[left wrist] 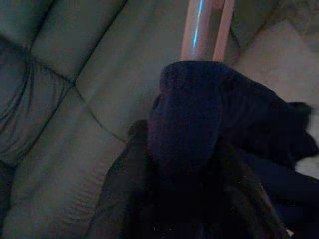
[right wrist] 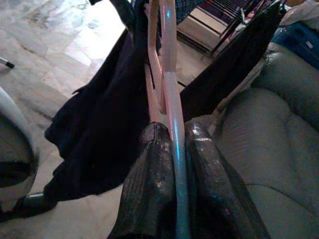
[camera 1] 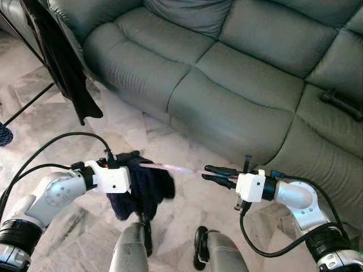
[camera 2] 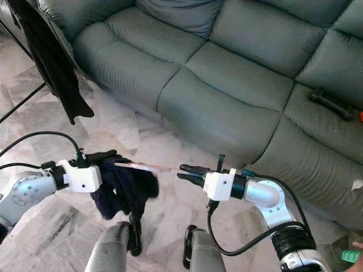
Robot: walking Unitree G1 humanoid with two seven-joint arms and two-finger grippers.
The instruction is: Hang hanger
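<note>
A pink hanger (camera 1: 170,168) stretches level between my two grippers, above the marble floor in front of the sofa. A dark navy garment (camera 1: 144,190) is bunched over its left end and hangs down. My left gripper (camera 1: 131,169) holds that cloth, which is pinched between its fingers in the left wrist view, where the garment (left wrist: 199,139) wraps the hanger (left wrist: 204,30). My right gripper (camera 1: 211,173) is shut on the hanger's bare right end. In the right wrist view both fingers (right wrist: 149,169) clamp the pink bar (right wrist: 169,99), with the garment (right wrist: 99,129) beyond.
A grey-green leather sofa (camera 1: 238,68) fills the space ahead, with a dark object (camera 1: 340,105) on its right seat. A black garment (camera 1: 62,62) hangs from a rack at the far left, one rack leg (camera 1: 28,105) crossing the floor. My legs (camera 1: 130,249) stand below.
</note>
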